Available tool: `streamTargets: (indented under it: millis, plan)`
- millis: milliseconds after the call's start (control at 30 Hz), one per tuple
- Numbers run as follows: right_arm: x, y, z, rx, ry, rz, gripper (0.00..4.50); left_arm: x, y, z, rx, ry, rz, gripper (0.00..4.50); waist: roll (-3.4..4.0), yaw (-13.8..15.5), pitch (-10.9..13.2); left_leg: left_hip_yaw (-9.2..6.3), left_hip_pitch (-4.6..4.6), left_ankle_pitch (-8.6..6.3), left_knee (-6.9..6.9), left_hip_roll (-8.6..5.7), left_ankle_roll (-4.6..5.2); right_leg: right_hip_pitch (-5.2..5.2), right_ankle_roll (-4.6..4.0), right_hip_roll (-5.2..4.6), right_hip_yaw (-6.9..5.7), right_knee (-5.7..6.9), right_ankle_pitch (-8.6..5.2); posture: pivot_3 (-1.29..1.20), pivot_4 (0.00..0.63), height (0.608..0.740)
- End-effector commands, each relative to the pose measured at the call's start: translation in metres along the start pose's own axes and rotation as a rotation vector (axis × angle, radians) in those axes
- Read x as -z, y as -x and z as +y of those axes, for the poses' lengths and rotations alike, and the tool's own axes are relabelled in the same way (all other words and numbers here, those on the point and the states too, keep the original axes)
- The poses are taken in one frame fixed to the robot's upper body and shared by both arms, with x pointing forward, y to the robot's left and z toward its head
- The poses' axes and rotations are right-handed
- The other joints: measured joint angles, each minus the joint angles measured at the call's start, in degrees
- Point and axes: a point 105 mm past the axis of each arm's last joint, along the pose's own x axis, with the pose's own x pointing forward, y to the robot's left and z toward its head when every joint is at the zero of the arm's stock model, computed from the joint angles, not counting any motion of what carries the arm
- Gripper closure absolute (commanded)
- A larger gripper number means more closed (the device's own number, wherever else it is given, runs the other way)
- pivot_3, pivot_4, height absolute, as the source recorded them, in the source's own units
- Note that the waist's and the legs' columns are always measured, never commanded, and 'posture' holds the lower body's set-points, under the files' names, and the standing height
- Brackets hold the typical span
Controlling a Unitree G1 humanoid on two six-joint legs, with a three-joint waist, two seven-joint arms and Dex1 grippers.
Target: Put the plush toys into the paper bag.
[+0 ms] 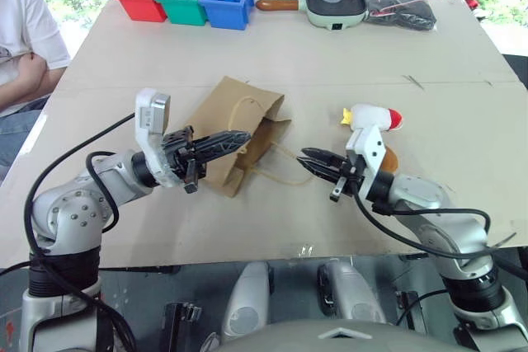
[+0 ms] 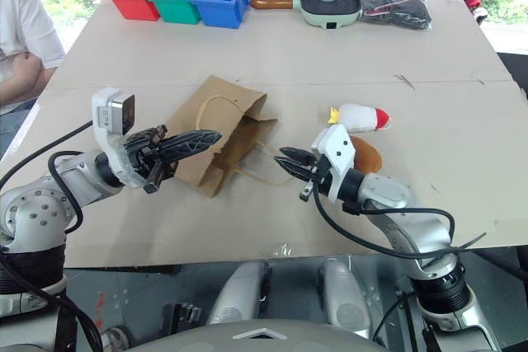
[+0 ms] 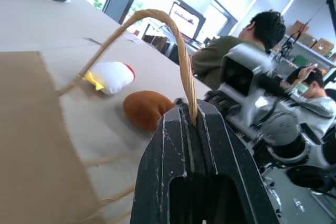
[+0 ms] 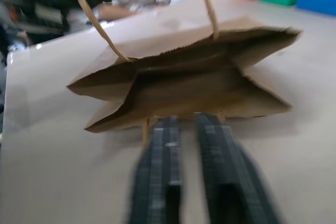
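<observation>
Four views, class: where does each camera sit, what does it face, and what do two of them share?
Left eye view: head, looking down at the paper bag; both arms show.
Right eye view: the head's other eye, same table.
Left wrist view: along the left claw, shut on the upper handle.
Right wrist view: along the right claw, into the bag's mouth.
Shared: the rocket toy and orange-brown toy.

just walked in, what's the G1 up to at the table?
It is bagging plush toys, and neither is in yet. The paper bag lies on its side, mouth toward the right arm. The left gripper has its jaws shut on the upper loop handle. The right gripper sits at the lower handle, jaws slightly open; a hold there is not clear. The white rocket toy and the orange-brown toy lie on the table beside the right arm.
</observation>
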Motion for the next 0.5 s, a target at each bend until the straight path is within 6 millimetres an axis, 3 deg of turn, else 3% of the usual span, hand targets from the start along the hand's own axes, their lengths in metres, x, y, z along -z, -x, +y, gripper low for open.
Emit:
streamTargets:
  millis: [33,133,300,500]
  plan:
    - [0.000,-0.034,-0.003,-0.043,0.046,-0.014,4.41,-0.008,-0.013,-0.018,0.089,-0.020,-0.028,4.50,0.01,-0.4,0.0,0.03,0.02,0.01,0.03,0.00,-0.01,0.00,0.00,0.01,0.04,0.03,0.00,0.00,0.150,0.740]
    - [0.010,-0.064,0.000,-0.087,0.043,0.003,4.41,-0.010,-0.016,-0.021,0.102,-0.021,-0.032,4.50,-0.02,-0.3,0.0,-0.13,-0.04,0.01,-0.01,0.00,-0.02,0.00,-0.01,0.01,-0.10,0.02,0.00,0.00,0.150,0.740]
    - [0.029,-0.095,0.021,-0.204,0.049,0.056,4.41,-0.012,-0.020,-0.024,0.112,-0.025,-0.045,4.50,0.00,-0.4,0.0,-0.05,-0.11,0.01,-0.03,-0.01,-0.02,-0.08,-0.01,-0.02,-0.04,-0.03,0.00,0.00,0.150,0.740]
    - [0.066,-0.112,0.024,-0.215,0.061,0.151,4.41,-0.024,-0.017,-0.027,0.094,-0.052,-0.094,4.50,-0.03,-0.6,0.0,-0.04,-0.05,0.01,-0.03,-0.02,-0.03,-0.07,-0.01,-0.01,-0.02,0.00,0.00,0.00,0.150,0.740]
